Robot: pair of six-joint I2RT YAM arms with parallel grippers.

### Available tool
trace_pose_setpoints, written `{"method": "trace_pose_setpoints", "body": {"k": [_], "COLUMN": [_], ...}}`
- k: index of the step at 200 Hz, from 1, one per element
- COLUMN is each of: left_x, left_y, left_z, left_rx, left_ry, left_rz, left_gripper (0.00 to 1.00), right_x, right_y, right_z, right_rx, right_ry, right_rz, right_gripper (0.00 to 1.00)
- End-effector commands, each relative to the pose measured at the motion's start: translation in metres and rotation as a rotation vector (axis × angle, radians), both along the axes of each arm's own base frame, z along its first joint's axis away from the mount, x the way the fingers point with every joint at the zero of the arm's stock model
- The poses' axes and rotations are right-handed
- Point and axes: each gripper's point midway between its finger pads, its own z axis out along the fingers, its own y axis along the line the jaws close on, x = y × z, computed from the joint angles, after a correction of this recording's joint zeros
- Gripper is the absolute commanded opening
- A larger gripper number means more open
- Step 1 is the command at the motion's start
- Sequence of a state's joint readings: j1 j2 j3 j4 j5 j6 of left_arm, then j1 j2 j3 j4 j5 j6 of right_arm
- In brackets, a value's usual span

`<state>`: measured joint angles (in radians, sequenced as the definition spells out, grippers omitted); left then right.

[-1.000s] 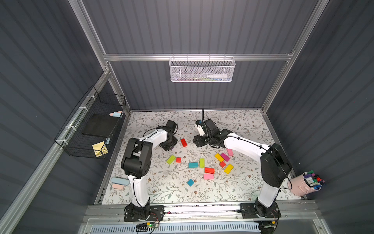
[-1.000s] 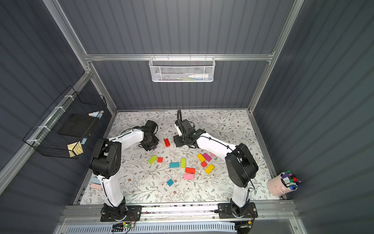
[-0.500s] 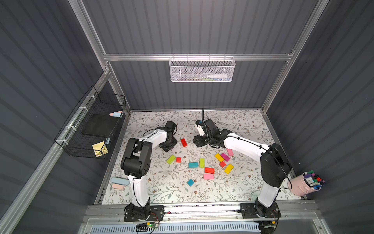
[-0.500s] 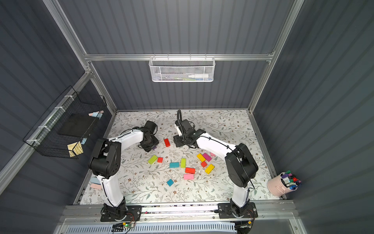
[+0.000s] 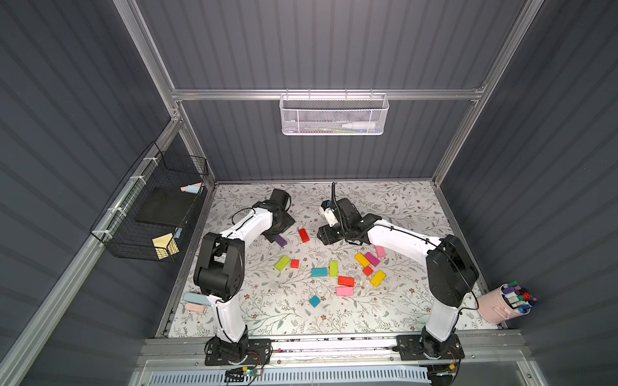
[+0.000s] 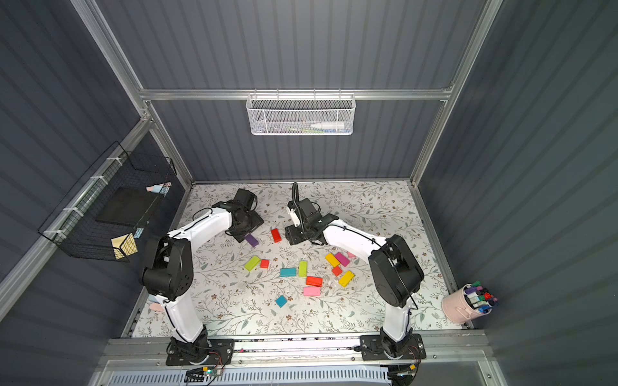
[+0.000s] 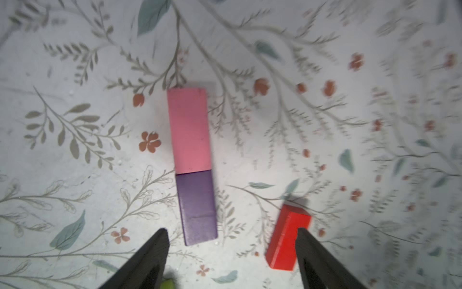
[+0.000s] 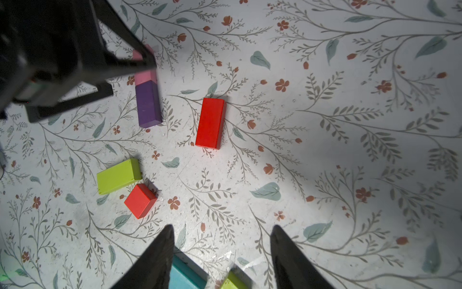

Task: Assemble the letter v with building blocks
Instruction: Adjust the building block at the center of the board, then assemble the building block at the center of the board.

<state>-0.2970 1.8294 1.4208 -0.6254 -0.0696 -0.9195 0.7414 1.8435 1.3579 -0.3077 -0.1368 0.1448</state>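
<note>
In the left wrist view a pink block (image 7: 188, 130) and a purple block (image 7: 197, 207) lie end to end in one straight line on the floral mat. My left gripper (image 7: 230, 230) stands open just short of the purple block's near end, holding nothing. A red block (image 7: 285, 237) lies beside its right finger. In both top views the purple block (image 5: 280, 240) and red block (image 5: 303, 235) lie between the two wrists. My right gripper (image 8: 222, 227) hangs open and empty above the mat, near a teal block (image 8: 185, 275). Several more blocks (image 5: 345, 280) are scattered nearer the front.
A lime block (image 8: 118, 176) and a small red block (image 8: 140, 200) lie close together. A pink cup of markers (image 5: 495, 305) stands at the front right. Two pastel cases (image 5: 195, 302) lie at the left edge. A black wire basket (image 5: 147, 207) hangs on the left wall.
My left gripper has opened wide and let go of the purple block, which now lies against the pink one. The right arm has barely moved.
</note>
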Motion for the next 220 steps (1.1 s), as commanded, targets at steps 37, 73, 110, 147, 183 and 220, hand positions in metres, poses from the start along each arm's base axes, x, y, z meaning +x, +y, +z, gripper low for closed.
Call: {"method": "trace_pose_setpoints", "body": {"k": [37,73,110,147,183,220], "left_x": [0.001,-0.008,-0.010,-0.009,-0.007,-0.006], "left_y": [0.030,0.025,0.022,0.025,0.019,0.022], "left_z": [0.073,0.072,0.093,0.094,0.082,0.081], "left_rx": [0.026,0.003,-0.034,-0.041,-0.141,-0.147], "left_ry": [-0.175,-0.204,-0.283,-0.270,-0.263,-0.268], "left_rz": [0.031,-0.021,-0.066,-0.103,-0.140,-0.125], "left_gripper": [0.98,0.99,0.99,0.99,0.99,0.99], "right_x": [-0.056,-0.071,-0.085,-0.087,-0.082,-0.081], "right_y": [0.037,0.051,0.068,0.079,0.087,0.090], "right_z": [-0.033,-0.045,-0.053,-0.058,-0.066,-0.076], "right_rx": [-0.064,-0.085,-0.139,-0.170,-0.201,-0.237], "right_ry": [0.054,0.048,0.011,-0.020,-0.045,-0.034], "right_rz": [0.299,0.387,0.505,0.569,0.608,0.637], "right_gripper": [0.68,0.67,0.65,0.65,0.64,0.58]}}
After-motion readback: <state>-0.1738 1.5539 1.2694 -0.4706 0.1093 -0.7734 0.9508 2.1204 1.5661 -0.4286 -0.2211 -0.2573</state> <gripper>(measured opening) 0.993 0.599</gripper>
